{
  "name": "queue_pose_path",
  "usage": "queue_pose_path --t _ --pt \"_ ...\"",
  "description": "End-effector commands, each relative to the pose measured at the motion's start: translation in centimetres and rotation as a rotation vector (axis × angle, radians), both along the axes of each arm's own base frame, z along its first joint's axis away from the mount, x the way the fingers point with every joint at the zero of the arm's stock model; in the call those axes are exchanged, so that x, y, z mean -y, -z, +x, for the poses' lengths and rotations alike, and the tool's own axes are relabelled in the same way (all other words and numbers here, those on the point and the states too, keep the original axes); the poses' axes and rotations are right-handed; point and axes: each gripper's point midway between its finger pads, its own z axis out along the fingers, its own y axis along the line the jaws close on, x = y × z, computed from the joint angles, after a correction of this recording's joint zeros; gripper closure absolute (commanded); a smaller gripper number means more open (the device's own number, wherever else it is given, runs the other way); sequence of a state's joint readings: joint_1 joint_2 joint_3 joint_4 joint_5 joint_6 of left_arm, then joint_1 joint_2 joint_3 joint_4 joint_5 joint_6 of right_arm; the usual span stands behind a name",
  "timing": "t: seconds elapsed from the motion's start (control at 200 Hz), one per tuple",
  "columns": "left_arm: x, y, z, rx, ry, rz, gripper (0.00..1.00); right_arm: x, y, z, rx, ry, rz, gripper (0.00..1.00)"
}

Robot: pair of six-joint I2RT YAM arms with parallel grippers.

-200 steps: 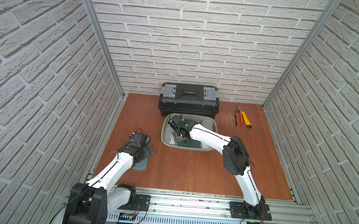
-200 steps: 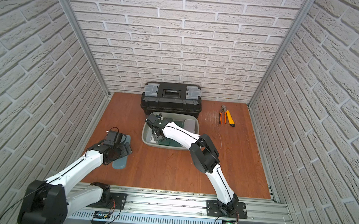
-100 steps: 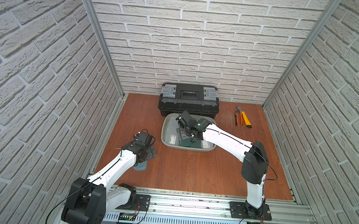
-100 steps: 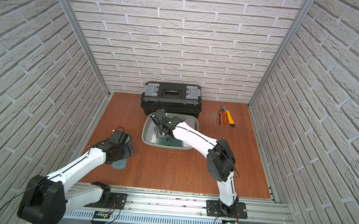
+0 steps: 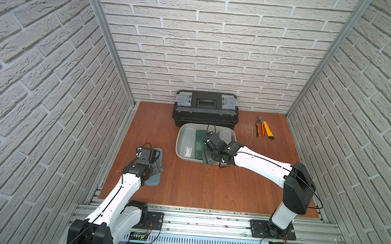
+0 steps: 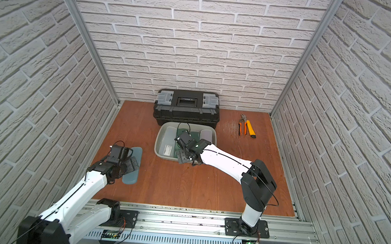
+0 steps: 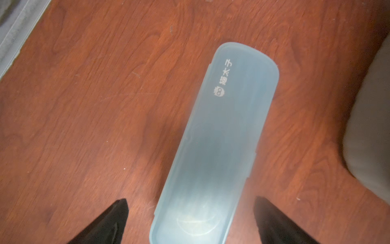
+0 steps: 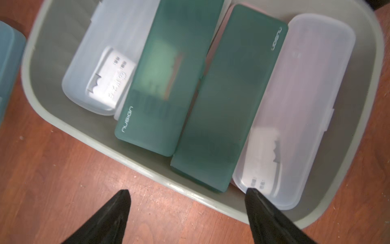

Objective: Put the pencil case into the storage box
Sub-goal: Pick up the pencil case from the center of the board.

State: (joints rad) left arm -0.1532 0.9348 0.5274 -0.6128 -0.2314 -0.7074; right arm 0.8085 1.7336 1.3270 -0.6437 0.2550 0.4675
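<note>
Left tool [image 7: 190, 198] wide open astride pencil case [image 7: 221, 137], seemingly no contact; right tool [image 8: 187, 190] open, empty, over storage box [image 8: 168, 184] rim.

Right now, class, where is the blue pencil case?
In a top view the blue pencil case lies flat on the wooden table, left of the storage box, under the open left hand.

i log a robot test cell. brick-print panels [image 5: 207, 45], aluminium posts [image 5: 111, 43] and a mounting rail [image 5: 206, 224] enclose my workspace.
</note>
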Motion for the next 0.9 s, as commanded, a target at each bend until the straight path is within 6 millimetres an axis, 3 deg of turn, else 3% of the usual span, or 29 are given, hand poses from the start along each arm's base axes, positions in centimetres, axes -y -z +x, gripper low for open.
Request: queue_pose_path --t 0.0,0.545,0.895 --pt "0.9 0.7 0.4 -0.012 0.051 -0.041 0.02 -0.7 -2.3 0.4 0.057 0.011 0.087 0.11" --pt "3.1 4.8 0.3 -0.207 0.077 -0.135 0.01 0.3 -1.9 0.2 0.064 0.033 0.062 0.11" --pt "4.1 5.3 0.6 -0.273 0.138 -0.04 0.04 1.3 -1.6 -0.1 0.077 0.05 0.033 0.11"
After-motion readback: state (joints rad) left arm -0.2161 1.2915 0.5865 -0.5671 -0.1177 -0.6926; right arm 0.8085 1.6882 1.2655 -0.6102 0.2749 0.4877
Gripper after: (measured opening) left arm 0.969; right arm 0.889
